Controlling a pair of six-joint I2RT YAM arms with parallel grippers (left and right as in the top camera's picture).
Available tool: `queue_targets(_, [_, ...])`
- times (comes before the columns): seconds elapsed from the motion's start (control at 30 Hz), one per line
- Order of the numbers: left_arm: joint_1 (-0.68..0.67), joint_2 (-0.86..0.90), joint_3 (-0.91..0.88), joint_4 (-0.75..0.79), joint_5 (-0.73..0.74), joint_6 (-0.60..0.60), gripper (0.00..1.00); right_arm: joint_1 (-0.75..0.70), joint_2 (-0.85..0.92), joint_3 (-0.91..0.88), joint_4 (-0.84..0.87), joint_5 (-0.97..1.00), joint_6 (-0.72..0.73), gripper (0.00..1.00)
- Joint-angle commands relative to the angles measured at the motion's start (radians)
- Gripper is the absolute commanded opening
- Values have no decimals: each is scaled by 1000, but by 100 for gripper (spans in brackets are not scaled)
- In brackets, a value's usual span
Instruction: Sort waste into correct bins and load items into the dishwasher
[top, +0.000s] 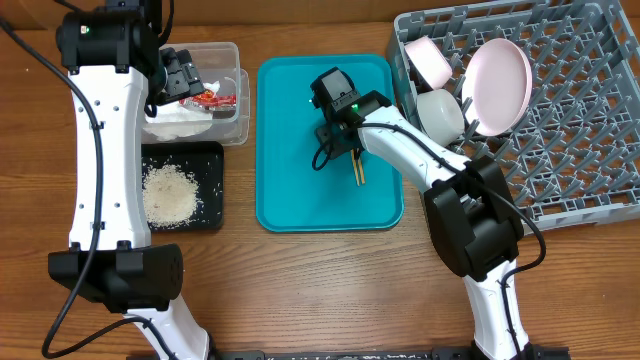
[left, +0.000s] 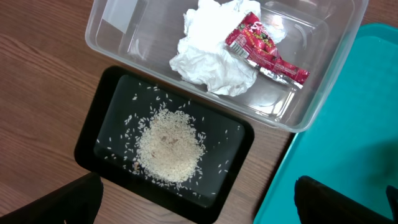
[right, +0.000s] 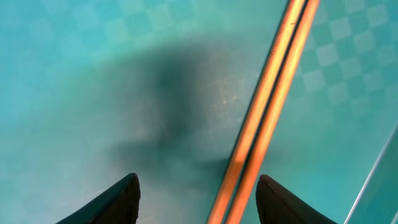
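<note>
left gripper (left: 200, 202) — jaws wide apart | right gripper (right: 196, 198) — pointing down, jaws parted

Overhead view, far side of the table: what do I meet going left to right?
clear tub → teal tray → rack
</note>
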Motion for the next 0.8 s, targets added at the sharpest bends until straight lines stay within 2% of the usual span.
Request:
queue_targets(0.0, [5,8,6,1,1,-7,100,-2,-10,26,6,-31,-1,62])
queue_targets(0.4, [5,8,6,1,1,-7,100,-7,-10,-50,100,-38,0,62])
queue_targets(0.77, [5,8,6,1,1,-7,100,-56,23,-53,115,-80,0,62])
